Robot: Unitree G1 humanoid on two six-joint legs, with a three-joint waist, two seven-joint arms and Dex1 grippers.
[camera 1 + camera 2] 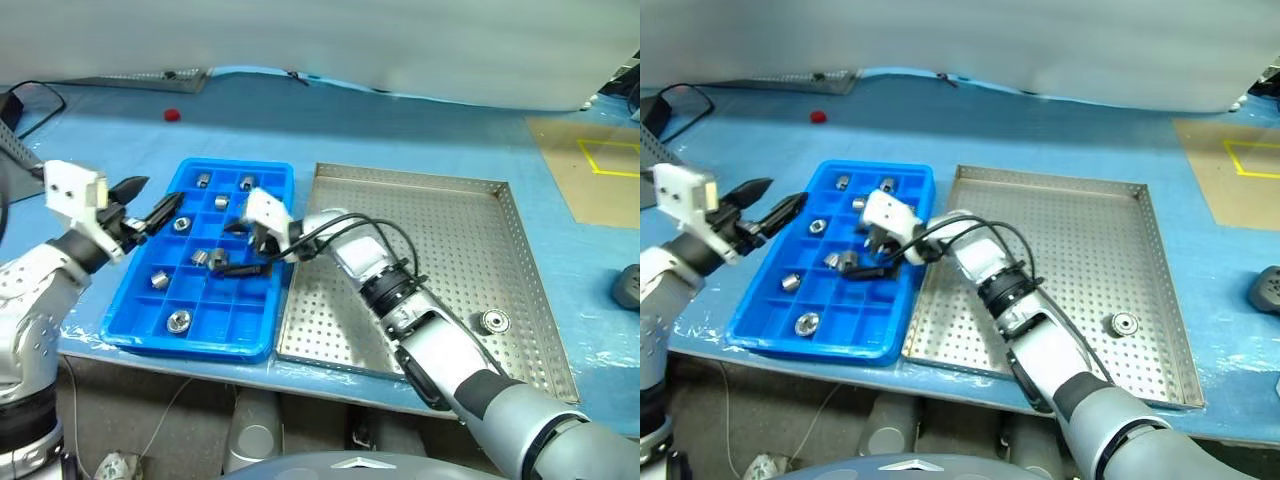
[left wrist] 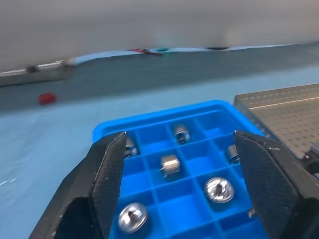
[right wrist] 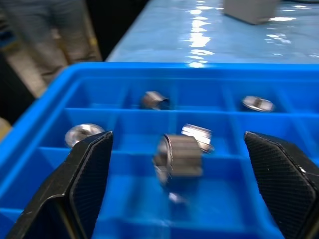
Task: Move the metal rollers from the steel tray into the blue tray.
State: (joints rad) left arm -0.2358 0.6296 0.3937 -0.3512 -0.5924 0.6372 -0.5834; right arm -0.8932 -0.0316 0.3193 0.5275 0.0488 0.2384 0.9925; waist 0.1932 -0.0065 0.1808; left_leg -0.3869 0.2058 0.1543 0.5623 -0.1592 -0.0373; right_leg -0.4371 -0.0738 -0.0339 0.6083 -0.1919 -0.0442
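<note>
The right gripper (image 1: 237,248) hangs over the blue tray (image 1: 134,318), jaws wide around a loose roller (image 3: 178,156), likely for release (one roller (image 1: 494,322) remains in the steel tray (image 1: 455,250)), while the left gripper (image 1: 150,203) moves nearby, open.

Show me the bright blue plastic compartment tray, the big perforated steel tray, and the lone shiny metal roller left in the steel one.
Bright blue plastic compartment tray (image 1: 135,338), left eye view, near-left rim.
Large perforated steel tray (image 1: 450,240), left eye view, bare dotted floor.
Shiny metal roller (image 1: 494,322), left eye view, its ring face.
</note>
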